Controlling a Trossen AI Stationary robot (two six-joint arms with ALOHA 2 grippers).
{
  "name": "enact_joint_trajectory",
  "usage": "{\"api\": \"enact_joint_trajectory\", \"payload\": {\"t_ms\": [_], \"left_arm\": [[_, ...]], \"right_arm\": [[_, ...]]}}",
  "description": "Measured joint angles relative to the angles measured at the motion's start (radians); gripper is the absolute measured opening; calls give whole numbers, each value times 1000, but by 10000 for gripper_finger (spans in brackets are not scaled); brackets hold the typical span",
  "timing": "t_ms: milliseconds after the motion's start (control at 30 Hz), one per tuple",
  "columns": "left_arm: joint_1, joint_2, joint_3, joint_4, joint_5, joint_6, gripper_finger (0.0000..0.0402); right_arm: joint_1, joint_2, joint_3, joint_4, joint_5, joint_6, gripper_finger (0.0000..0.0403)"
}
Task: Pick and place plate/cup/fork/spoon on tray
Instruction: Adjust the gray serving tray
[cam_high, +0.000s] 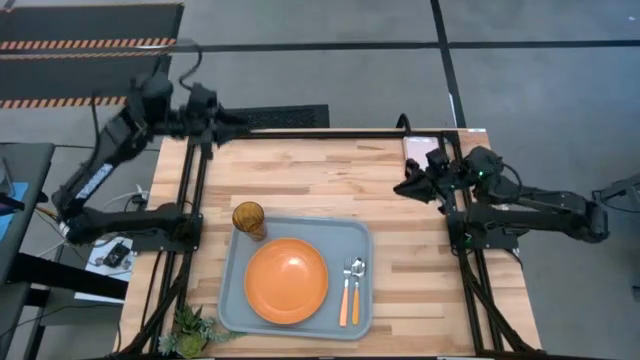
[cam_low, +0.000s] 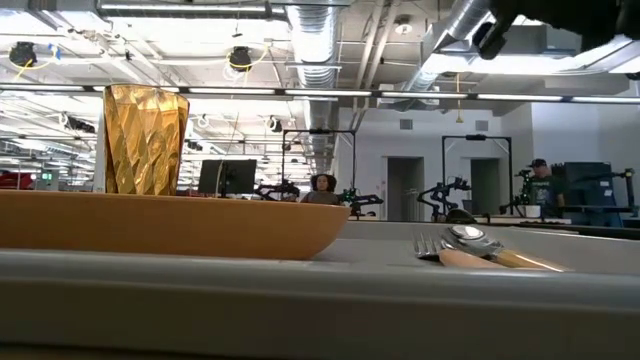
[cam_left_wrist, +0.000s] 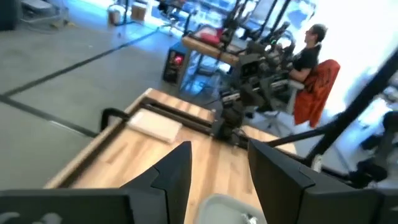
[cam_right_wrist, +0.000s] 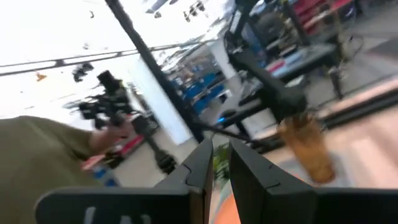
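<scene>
The pale grey-blue tray (cam_high: 232, 300) lies at the table's near middle. On it rest the orange plate (cam_high: 286, 281), the amber ribbed cup (cam_high: 249, 219) upright in the far left corner, and the fork (cam_high: 344, 295) and spoon (cam_high: 356, 292) side by side along the right side. The low view also shows the plate (cam_low: 160, 225), cup (cam_low: 146, 140), fork (cam_low: 430, 246) and spoon (cam_low: 475, 238). My left gripper (cam_high: 240, 118) (cam_left_wrist: 217, 180) is open and empty, raised at the table's far left corner. My right gripper (cam_high: 400, 187) (cam_right_wrist: 221, 163) is empty at the right side, with a narrow gap between its fingers.
A small pinkish-white pad (cam_high: 425, 147) lies at the far right corner, near my right arm. A small green plant (cam_high: 190, 330) stands at the near left corner beside the tray. People sit in the room beyond the table (cam_left_wrist: 311, 50).
</scene>
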Motion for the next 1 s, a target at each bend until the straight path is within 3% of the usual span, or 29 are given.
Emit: {"api": "enact_joint_trajectory", "payload": {"t_ms": [67, 167, 300, 433, 567, 633, 800, 1000], "left_arm": [[0, -85, -129, 83, 9, -37, 145], [0, -215, -282, 135, 4, -53, 145], [-1, -359, -452, 230, 8, -169, 145], [0, -497, -614, 448, 56, -327, 145], [10, -587, -752, 615, 108, -469, 145], [24, -604, -801, 633, 127, -504, 146], [52, -606, -825, 648, 149, -476, 146], [63, -611, -842, 653, 201, -397, 144]], "right_arm": [[-9, -8, -43, 50, -15, 71, 76], [46, -24, -95, 154, 46, 155, 76], [298, 32, -137, 282, 305, 139, 76], [616, 120, -122, 515, 601, -49, 76], [769, 100, -122, 596, 816, -260, 76], [765, 28, -122, 529, 836, -250, 76], [651, -201, -96, 242, 676, -132, 76], [540, -499, -119, -113, 678, -140, 76]]}}
